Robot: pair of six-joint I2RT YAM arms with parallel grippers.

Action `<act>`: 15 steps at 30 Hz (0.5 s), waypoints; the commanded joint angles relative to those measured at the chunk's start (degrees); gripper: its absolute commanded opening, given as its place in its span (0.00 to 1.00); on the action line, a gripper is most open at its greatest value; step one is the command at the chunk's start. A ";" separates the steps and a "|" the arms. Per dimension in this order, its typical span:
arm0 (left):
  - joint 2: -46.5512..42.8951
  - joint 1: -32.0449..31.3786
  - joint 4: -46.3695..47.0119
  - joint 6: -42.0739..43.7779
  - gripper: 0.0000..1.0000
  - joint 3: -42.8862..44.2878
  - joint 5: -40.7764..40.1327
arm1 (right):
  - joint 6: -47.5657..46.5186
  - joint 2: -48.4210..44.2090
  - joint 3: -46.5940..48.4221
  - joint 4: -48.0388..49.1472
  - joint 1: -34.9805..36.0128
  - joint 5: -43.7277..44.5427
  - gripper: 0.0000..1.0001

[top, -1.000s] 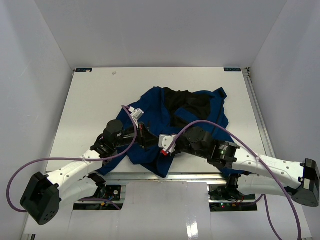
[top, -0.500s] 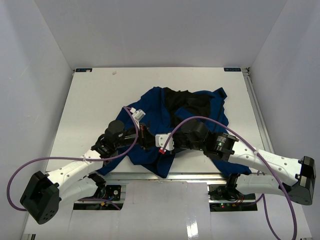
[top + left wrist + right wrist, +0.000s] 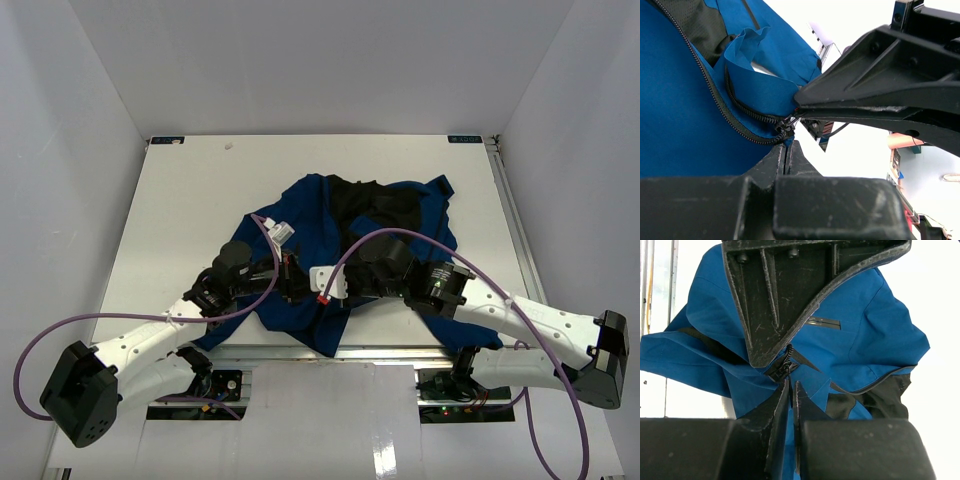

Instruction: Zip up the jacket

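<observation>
The royal-blue jacket (image 3: 390,230) lies crumpled at the table's middle, black lining showing at the collar. My left gripper (image 3: 290,278) is shut on the jacket's lower front edge just below the zipper slider (image 3: 786,123); its tips (image 3: 786,150) are pressed together. My right gripper (image 3: 318,286) faces it from the right, its jaws (image 3: 793,387) nearly closed on the zipper pull under the slider (image 3: 781,368). The two grippers almost touch. The right fingers (image 3: 880,95) fill the left wrist view; the left fingers (image 3: 785,300) fill the right wrist view's top.
The white table (image 3: 190,200) has white walls on three sides. A metal rail (image 3: 270,352) runs along the near edge under the jacket's hem. The right arm's purple cable (image 3: 400,240) arcs over the jacket.
</observation>
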 commanded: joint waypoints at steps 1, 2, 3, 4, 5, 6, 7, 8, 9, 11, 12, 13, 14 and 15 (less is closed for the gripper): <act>-0.24 -1.74 -4.35 0.51 0.00 0.31 6.25 | -0.38 0.14 5.05 6.94 -1.75 5.66 0.15; -0.24 -1.74 -4.35 0.56 0.00 0.35 6.20 | -0.33 0.20 5.58 6.61 -1.71 5.66 0.17; -0.24 -1.74 -4.35 0.61 0.00 0.30 6.20 | -0.23 0.30 6.03 6.16 -1.76 5.66 0.17; -0.25 -1.72 -4.34 0.64 0.00 0.25 6.16 | -0.11 0.36 6.36 5.71 -1.78 5.67 0.16; -0.29 -1.68 -4.30 0.64 0.00 0.22 6.05 | 0.04 0.36 6.51 5.26 -1.74 5.71 0.14; -0.32 -1.65 -4.27 0.64 0.00 0.18 5.94 | 0.18 0.35 6.64 4.84 -1.71 5.74 0.12; -0.32 -1.72 -4.27 0.71 0.00 0.25 5.87 | 0.05 0.08 6.24 5.03 -1.78 5.68 0.09; -0.07 -1.74 -4.27 0.79 0.00 0.33 5.85 | -0.05 -0.05 5.94 5.08 -1.79 5.53 0.08; 0.11 -1.74 -4.29 0.82 0.00 0.41 5.94 | -0.13 0.07 5.84 5.06 -1.79 5.63 0.08; 0.33 -1.74 -4.32 0.78 0.00 0.53 6.08 | -0.21 0.43 5.82 4.96 -1.79 6.07 0.12; 0.36 -1.74 -4.27 0.75 0.00 0.51 6.01 | -0.14 0.56 5.91 4.89 -1.79 6.27 0.17; 0.28 -1.74 -4.27 0.82 0.00 0.42 5.91 | -0.10 0.64 6.07 4.81 -1.79 6.25 0.20; 0.22 -1.74 -4.27 0.82 0.00 0.29 5.79 | -0.22 0.70 6.19 4.75 -1.79 6.13 0.20; 0.16 -1.74 -4.27 0.82 0.00 0.27 5.72 | -0.20 0.76 6.31 4.69 -1.79 5.96 0.20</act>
